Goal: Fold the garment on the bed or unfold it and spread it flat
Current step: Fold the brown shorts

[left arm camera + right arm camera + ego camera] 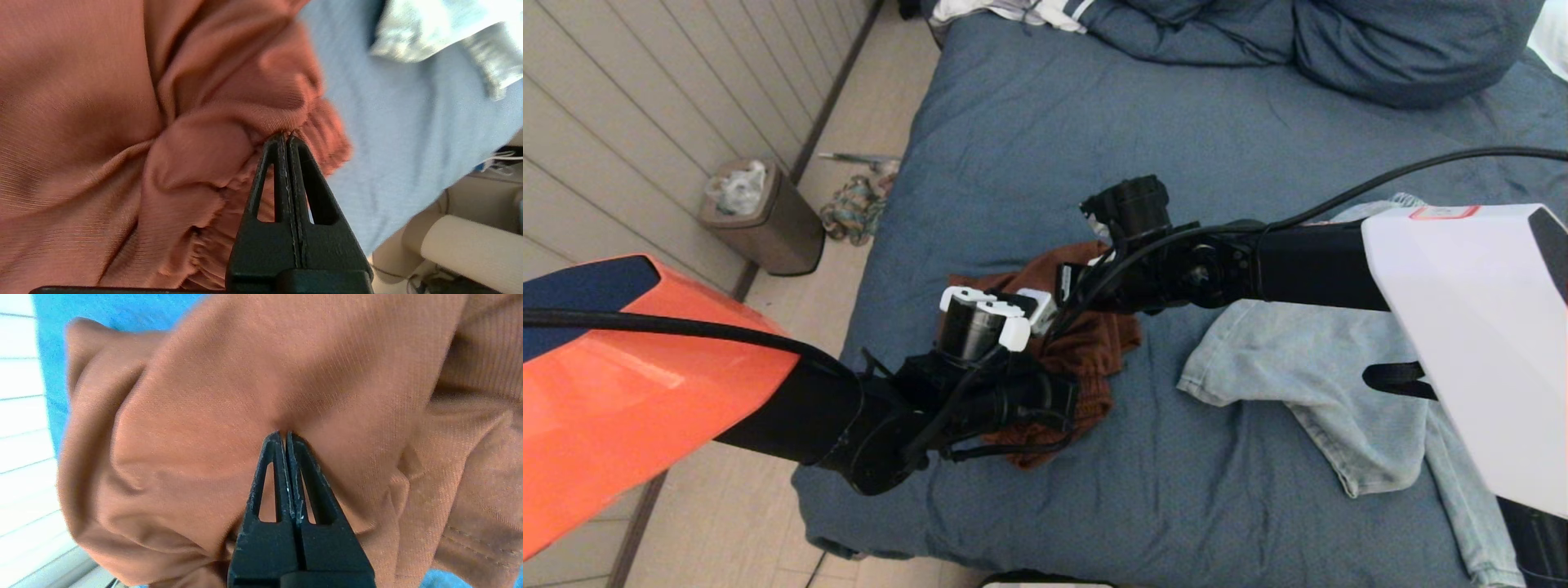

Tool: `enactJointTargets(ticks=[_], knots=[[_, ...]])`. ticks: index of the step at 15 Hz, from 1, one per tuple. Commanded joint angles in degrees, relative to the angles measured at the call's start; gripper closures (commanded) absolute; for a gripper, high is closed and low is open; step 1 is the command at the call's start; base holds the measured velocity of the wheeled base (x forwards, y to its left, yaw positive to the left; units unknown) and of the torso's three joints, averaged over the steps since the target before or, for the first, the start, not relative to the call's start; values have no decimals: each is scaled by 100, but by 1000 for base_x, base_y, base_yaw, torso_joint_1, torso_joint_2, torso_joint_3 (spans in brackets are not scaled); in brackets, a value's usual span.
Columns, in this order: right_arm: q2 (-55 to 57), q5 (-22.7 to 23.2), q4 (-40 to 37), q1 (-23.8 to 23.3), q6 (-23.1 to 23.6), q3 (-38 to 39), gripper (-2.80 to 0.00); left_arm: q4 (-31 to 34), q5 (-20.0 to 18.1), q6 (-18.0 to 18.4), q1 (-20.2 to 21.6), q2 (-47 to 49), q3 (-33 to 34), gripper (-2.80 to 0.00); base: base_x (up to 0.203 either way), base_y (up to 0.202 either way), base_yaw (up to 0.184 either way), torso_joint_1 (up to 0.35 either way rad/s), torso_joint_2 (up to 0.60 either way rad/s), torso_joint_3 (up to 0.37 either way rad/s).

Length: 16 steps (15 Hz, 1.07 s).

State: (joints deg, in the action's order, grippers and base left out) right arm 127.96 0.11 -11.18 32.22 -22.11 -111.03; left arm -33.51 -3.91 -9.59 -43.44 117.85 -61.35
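A rust-brown garment lies bunched near the left side of the slate-blue bed, partly hidden under both wrists. My left gripper is shut on a gathered, ribbed edge of the rust-brown garment. My right gripper is shut on a fold of the same garment. In the head view the fingertips of both grippers are hidden behind the wrists, which meet over the cloth.
A pale blue denim garment lies spread on the bed to the right. The bunched blue duvet and pillow sit at the far end. Left of the bed on the floor stand a small bin and a heap of cloth.
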Motion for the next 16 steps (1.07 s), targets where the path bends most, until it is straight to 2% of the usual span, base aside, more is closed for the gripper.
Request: enactJointTargets(ticks=[1, 5, 7, 9, 16], knots=[[37, -2, 2, 2, 7, -59, 0, -69, 4, 9, 111, 330, -22, 0, 0, 0, 0, 0, 0, 0], [415, -125, 216, -230, 436, -85, 0, -241, 5, 33, 165, 277, 502, 0, 0, 0, 0, 0, 0, 0], [600, -261, 882, -468, 556, -85, 0, -514, 11, 201, 166, 284, 874, 0, 0, 0, 0, 0, 0, 0], [520, -274, 947, -590, 605, -85, 0, -836, 13, 289, 143, 308, 1153, 0, 0, 0, 0, 0, 0, 0], [52, -266, 902, -580, 603, -85, 0, -947, 20, 265, -178, -115, 1523, 0, 0, 0, 0, 0, 0, 0]])
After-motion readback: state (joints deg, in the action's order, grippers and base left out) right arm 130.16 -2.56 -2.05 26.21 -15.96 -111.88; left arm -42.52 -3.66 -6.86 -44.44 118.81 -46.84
